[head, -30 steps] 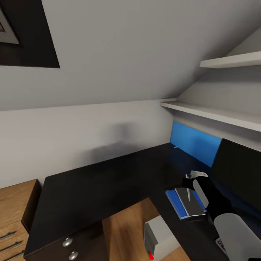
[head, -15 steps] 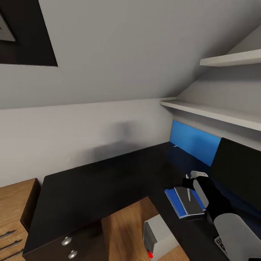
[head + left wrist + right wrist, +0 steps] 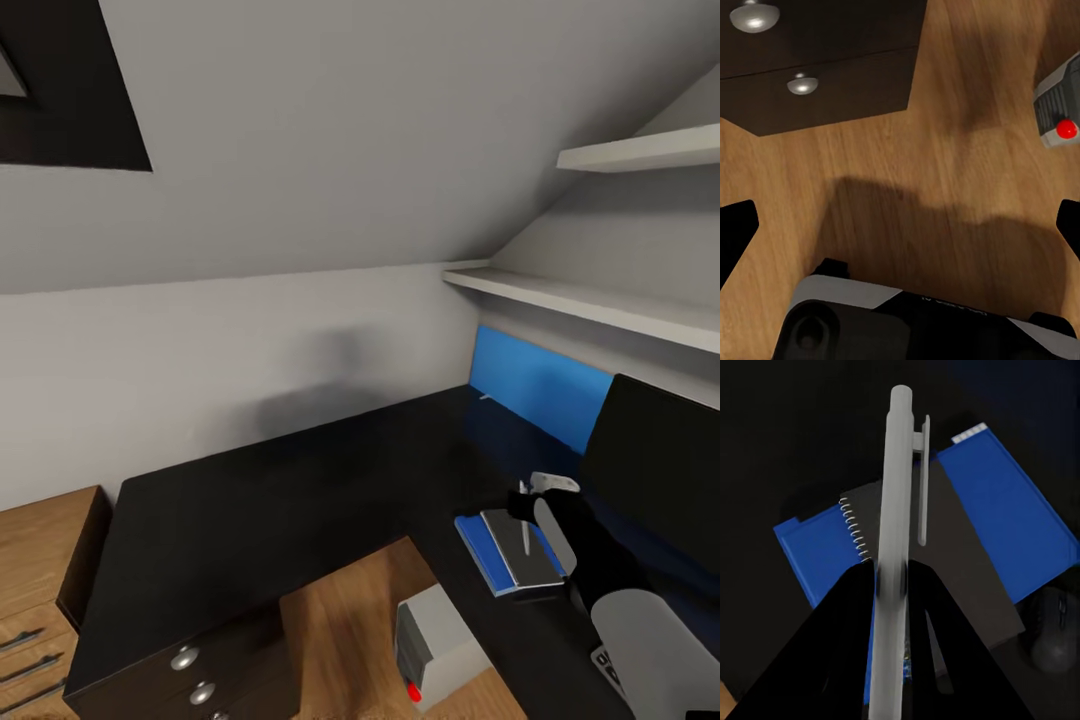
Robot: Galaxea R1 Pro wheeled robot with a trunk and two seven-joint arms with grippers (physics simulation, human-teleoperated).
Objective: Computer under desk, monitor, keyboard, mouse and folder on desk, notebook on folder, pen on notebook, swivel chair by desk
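So the pen point(image 3: 898, 532) is the thing in play here: a grey stick with a clip, pinched between the fingers of the right gripper point(image 3: 891, 585) and held over the stack. In the head view it's seen as a thin pale sliver point(image 3: 524, 534) poking down toward the notebook point(image 3: 522, 546). Whether the tip is already touching the cover can't be told.

The notebook, grey with a spiral edge, is laid on the blue folder point(image 3: 1020, 521), and both are set on the black desk point(image 3: 260, 500). A small dark dome, probably the mouse point(image 3: 1055, 634), is seen just beside the folder's corner. The monitor point(image 3: 665, 480) is stood behind the stack, and the computer point(image 3: 432, 648) is tucked on the floor under the desk.

The left gripper point(image 3: 900, 225) is spread wide and empty, pointed at the wood floor near the drawer knobs point(image 3: 802, 82).

Step in hand looks like the last bit of stacking: pen onto notebook. What's called for next, by this read, is the pen being lowered flat onto the cover and let go gently so it isn't rolled off.
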